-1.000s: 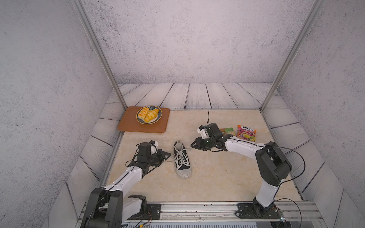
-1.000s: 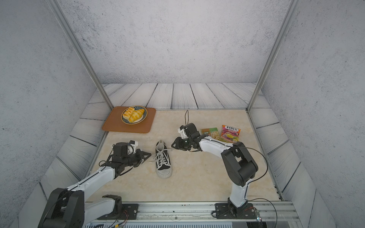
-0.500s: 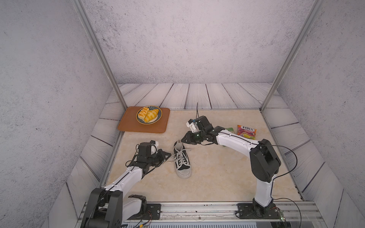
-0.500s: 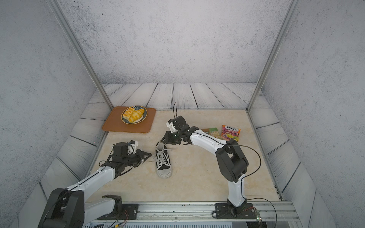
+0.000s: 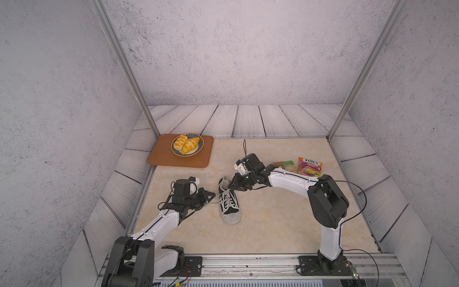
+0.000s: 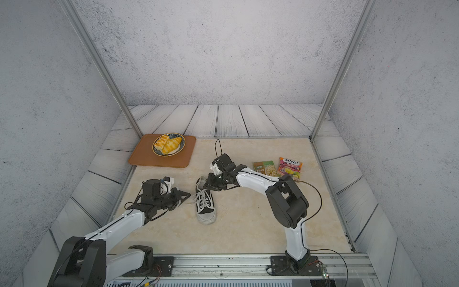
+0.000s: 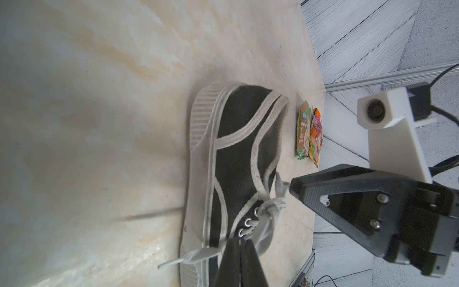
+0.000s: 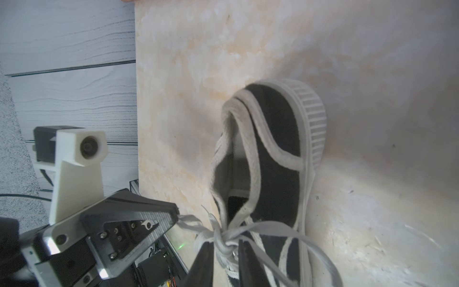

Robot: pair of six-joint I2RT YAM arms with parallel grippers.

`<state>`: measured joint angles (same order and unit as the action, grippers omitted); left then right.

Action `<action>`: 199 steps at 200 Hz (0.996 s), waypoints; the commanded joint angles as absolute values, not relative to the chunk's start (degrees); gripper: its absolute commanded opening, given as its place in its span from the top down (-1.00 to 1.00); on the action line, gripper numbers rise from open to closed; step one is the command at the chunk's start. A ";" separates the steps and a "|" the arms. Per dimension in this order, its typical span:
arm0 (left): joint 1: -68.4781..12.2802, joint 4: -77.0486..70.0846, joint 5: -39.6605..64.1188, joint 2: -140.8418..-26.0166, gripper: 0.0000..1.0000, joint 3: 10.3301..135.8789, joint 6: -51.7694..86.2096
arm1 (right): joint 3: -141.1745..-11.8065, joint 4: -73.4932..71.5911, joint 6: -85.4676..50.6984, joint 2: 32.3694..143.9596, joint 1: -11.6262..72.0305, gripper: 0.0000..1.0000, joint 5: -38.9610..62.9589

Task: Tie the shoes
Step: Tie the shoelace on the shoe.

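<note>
1. Black sneaker (image 5: 229,207) lies on the worktop (image 5: 273,223), left of centre, toe toward the arm bases.
2. Left claw (image 5: 210,196) is clenched on a lace end (image 7: 196,256); right claw (image 5: 231,185) is part open at the lace crossing (image 8: 224,238).
3. Widest open worktop lies right of the sneaker.

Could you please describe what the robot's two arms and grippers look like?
The left arm and right arm have white link shells with bulky black joints. The left gripper and right gripper have black triangular fingers, with a white camera block at each wrist. Thin black cables loop alongside.
</note>
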<state>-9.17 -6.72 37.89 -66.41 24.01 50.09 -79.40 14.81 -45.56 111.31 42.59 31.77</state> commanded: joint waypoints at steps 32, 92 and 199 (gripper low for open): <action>-9.50 -7.74 38.58 -66.27 1.00 23.72 49.15 | -76.03 10.43 -49.28 111.56 42.77 0.55 32.65; -9.49 -7.53 38.62 -66.11 1.00 23.83 49.15 | -70.40 -0.82 -57.54 109.24 42.60 0.57 33.13; -9.49 -7.06 38.67 -65.63 1.00 23.85 49.04 | -60.94 -18.59 -70.01 106.19 41.22 0.49 29.28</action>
<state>-9.17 -6.70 38.00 -66.37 24.01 50.09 -62.11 -14.98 -67.20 110.65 41.89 32.08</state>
